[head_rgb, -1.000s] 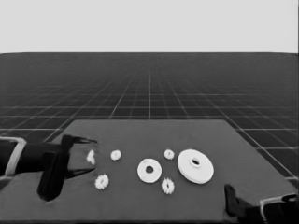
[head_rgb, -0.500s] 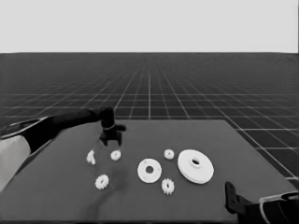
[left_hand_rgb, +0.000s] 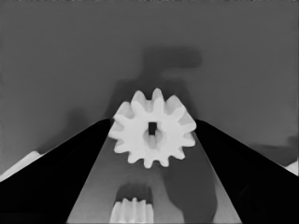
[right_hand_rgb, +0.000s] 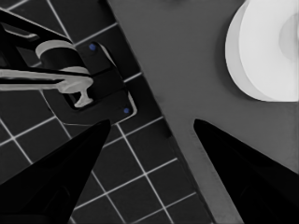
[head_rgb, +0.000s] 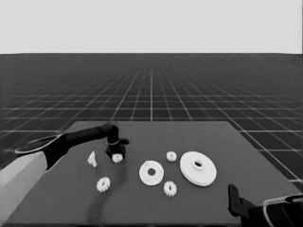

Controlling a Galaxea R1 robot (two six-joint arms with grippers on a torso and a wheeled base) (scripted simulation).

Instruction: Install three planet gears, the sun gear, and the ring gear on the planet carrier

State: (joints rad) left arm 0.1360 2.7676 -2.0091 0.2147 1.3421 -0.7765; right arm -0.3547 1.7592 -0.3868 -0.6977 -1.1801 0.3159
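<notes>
our left gripper [left_hand_rgb: 152,122], fingers apart, straddles a gear [left_hand_rgb: 152,128] with tips touching its teeth; closing off-centre, we judge, could squirt it sideways.

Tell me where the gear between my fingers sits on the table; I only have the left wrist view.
Observer: In the head view that gear lies left of the table's middle, under the left end effector. The smaller round part lies to its right, apart from it.
Operator: Report the right arm.
Observer: The right end effector is parked, open, at the head view's lower right corner.
Operator: Count the other gears.
Observer: Three: one just left of the larger round part, and two nearer the front edge.
</notes>
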